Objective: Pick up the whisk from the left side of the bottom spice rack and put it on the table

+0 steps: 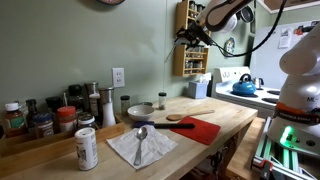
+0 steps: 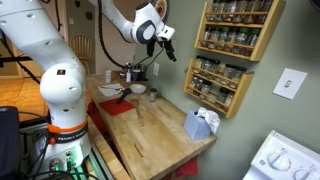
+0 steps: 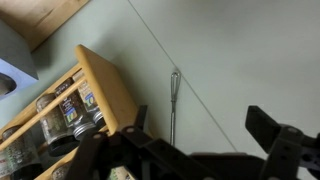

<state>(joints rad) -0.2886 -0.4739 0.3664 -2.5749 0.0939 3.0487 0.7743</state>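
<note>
In the wrist view, the whisk (image 3: 174, 105) is a thin silver wire utensil hanging upright on the pale wall, just beside the outer side of the light-wood bottom spice rack (image 3: 95, 85). My gripper (image 3: 205, 128) is open, and the whisk lies between its dark fingers, nearer the finger by the rack and not touched. In both exterior views the gripper (image 1: 190, 35) (image 2: 167, 48) is raised near the wall racks, beside the bottom spice rack (image 2: 215, 85). The whisk shows as a thin slanted line below the gripper in the first exterior view. The table (image 1: 225, 115) (image 2: 160, 135) lies far below.
On the table are a shiny spoon (image 1: 141, 133) on a white napkin, a can (image 1: 87, 148), a red cutting board (image 1: 197, 129), a dark-handled flat utensil (image 1: 180, 122), a bowl (image 1: 141, 110) and a tissue box (image 2: 200, 122). A blue kettle (image 1: 243, 87) sits on the white stove (image 2: 285, 160).
</note>
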